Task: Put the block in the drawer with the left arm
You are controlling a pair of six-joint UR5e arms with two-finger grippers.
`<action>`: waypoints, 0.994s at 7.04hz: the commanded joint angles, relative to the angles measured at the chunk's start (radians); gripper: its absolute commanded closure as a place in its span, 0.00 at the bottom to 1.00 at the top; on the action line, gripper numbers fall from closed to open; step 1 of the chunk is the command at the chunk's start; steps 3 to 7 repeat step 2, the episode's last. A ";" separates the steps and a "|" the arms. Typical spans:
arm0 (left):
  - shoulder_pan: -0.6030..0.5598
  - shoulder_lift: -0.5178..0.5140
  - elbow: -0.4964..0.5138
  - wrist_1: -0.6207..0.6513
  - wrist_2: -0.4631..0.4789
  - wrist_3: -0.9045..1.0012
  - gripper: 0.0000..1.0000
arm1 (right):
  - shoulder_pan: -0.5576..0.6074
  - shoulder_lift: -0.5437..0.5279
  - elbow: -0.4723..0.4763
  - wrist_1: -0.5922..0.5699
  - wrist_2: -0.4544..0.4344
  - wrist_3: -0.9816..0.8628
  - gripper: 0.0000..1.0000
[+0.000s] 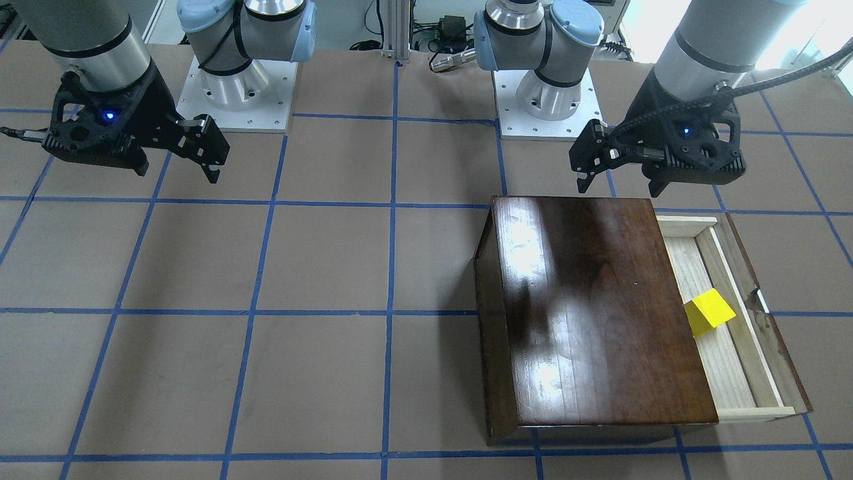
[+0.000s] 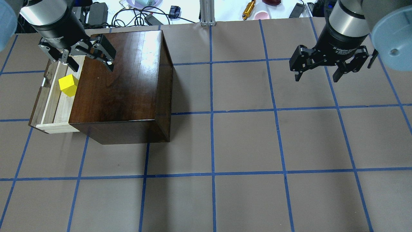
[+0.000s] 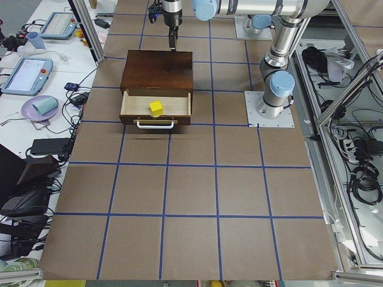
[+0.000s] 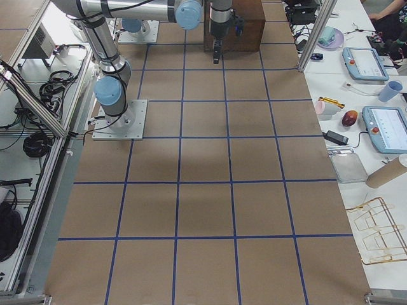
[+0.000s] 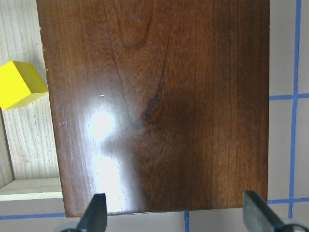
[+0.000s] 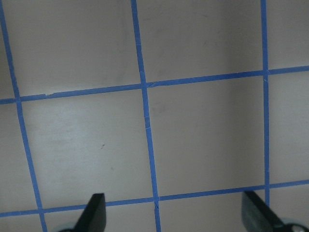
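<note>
The yellow block [image 1: 710, 311] lies in the open drawer [image 1: 726, 373], pulled out of the dark-brown wooden box [image 1: 593, 307]. The overhead view shows the block [image 2: 68, 85] on the pale drawer floor [image 2: 59, 109], close against the box [image 2: 119, 83]. My left gripper [image 2: 93, 66] is open and empty. It hangs above the box's edge nearest the robot, apart from the block. In the left wrist view its fingertips [image 5: 94, 212] frame the box top [image 5: 159, 106], with the block [image 5: 19, 84] at the left edge. My right gripper [image 2: 317, 77] is open and empty over bare table.
The brown table surface [image 2: 244, 141] carries a blue tape grid. The arm bases [image 1: 543, 100] stand at the robot's side of the table. Cables, cups and tablets [image 3: 27, 72] lie on the white benches beyond the table edges.
</note>
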 commanded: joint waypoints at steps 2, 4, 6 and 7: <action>0.000 0.004 -0.002 0.000 0.001 0.001 0.00 | 0.000 0.000 0.000 0.000 0.000 0.000 0.00; 0.000 0.004 -0.002 0.000 0.001 0.001 0.00 | 0.000 0.000 0.000 0.000 0.000 0.000 0.00; 0.000 0.004 -0.002 0.000 0.001 0.001 0.00 | 0.000 0.000 0.000 0.000 0.000 0.000 0.00; 0.000 0.004 -0.002 0.000 0.001 0.001 0.00 | 0.000 0.000 0.000 0.000 0.000 0.000 0.00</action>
